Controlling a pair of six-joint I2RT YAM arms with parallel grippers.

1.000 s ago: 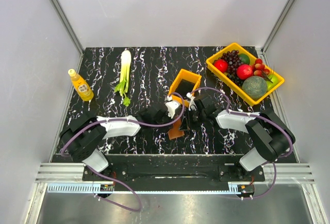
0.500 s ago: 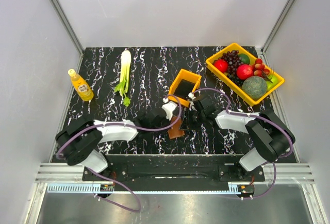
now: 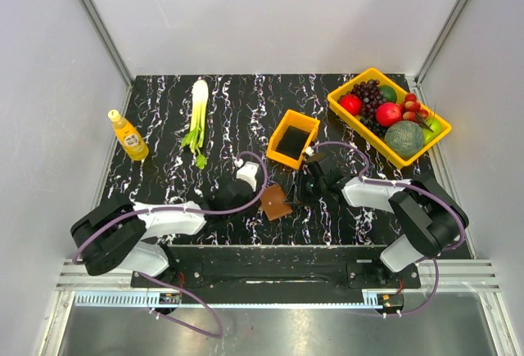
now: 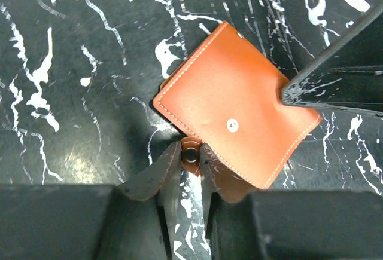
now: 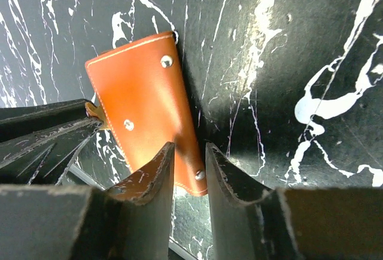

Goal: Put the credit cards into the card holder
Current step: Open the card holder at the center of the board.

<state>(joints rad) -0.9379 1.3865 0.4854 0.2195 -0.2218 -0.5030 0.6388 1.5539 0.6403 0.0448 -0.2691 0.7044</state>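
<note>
In the left wrist view, the card holder (image 4: 239,116) is lying closed and flat on the black marble table (image 4: 72,63). Its snap tab (image 4: 190,155) is sitting in the narrow gap of the left gripper (image 4: 189,151), and I cannot tell whether those barely parted jaws are nipping it. In the right wrist view, the right gripper (image 5: 190,158) is keeping its jaws slightly spread, with the holder's near corner showing in the gap. In the top view, the holder is resting between both grippers, near the orange bin (image 3: 292,139) but apart from it.
</note>
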